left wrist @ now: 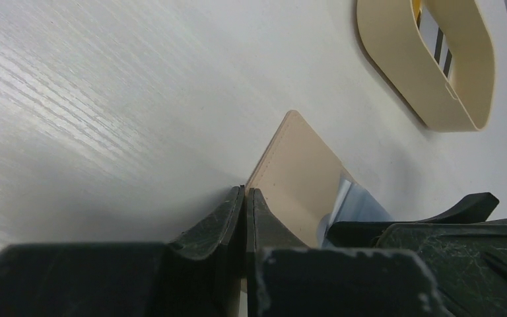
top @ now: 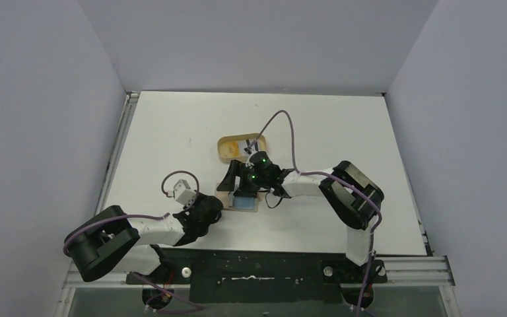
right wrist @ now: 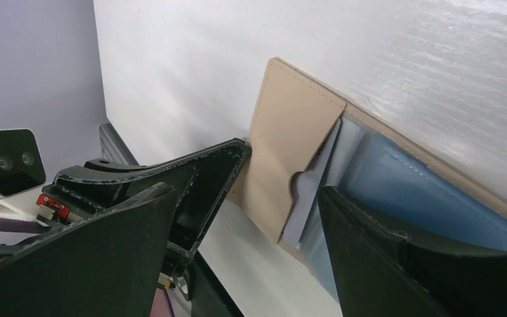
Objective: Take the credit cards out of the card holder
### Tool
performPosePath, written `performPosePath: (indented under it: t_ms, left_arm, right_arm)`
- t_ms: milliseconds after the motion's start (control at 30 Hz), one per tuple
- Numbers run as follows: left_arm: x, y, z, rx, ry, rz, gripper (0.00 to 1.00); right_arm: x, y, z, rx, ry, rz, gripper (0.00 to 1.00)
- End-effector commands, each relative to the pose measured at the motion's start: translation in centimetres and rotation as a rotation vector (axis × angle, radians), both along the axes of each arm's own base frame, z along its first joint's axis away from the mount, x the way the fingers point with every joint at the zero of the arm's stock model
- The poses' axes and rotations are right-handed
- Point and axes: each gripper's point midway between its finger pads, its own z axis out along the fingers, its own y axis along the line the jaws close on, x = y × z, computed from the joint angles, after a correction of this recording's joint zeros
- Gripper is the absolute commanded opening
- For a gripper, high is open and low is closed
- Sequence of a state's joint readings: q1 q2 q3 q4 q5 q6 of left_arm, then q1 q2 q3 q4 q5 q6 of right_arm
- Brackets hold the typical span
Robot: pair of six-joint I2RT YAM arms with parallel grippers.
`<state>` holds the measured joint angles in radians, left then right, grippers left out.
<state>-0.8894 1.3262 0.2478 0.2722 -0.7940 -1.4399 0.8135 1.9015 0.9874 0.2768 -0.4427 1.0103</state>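
The tan card holder [top: 251,207] lies open on the table, its light blue panel up. It also shows in the left wrist view [left wrist: 297,178] and the right wrist view [right wrist: 290,139]. A bluish-grey card [right wrist: 309,191] sticks partly out of its tan pocket and also shows in the left wrist view [left wrist: 355,201]. A pale card with yellow print [top: 239,146] lies in the oval tray. My left gripper [left wrist: 245,193] is shut, pinching the holder's near-left edge. My right gripper [right wrist: 247,191] is open, straddling the holder, one finger [right wrist: 396,257] over the blue panel.
The oval tan tray [top: 223,149] stands just behind the holder and shows at top right in the left wrist view [left wrist: 396,86]. Both arms crowd the holder near the table's front middle. White table surface [top: 343,125] lies around.
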Motion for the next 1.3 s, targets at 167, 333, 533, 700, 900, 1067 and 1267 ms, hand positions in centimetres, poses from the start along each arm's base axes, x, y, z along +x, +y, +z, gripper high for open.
performPosePath:
  t_ms: [167,333,533,700,900,1067,1267]
  left_arm:
    - [-1.7,2.3,-2.7,0.126,0.106,0.023,0.0]
    - [-1.8,2.2,-3.0,0.127,0.118,0.018,0.0]
    - [-1.8,1.8,-3.3,0.128,0.132,0.008,0.0]
    - [-1.9,1.7,-3.5,0.124,0.138,0.003,0.0]
    - [-2.0,1.8,-3.5,0.118,0.137,0.004,0.0]
    - [-2.1,1.8,-3.6,0.112,0.138,0.003,0.0]
    - [-2.1,1.8,-3.6,0.11,0.138,0.002,0.0]
  right_arm:
    - [0.7,-0.3,1.3,-0.093,-0.104,-0.033,0.83]
    - [-0.1,0.4,-0.2,-0.106,-0.077,-0.029,0.83]
    - [-1.0,2.2,-0.2,-0.086,-0.041,-0.022,0.83]
    - [-1.3,2.3,-0.3,-0.085,0.01,-0.063,0.84]
    - [-1.3,2.4,1.0,0.002,0.041,-0.118,0.84]
    - [-0.7,4.3,4.3,0.254,0.005,-0.135,0.84]
    - [-0.7,5.6,6.1,0.434,0.0,-0.124,0.76]
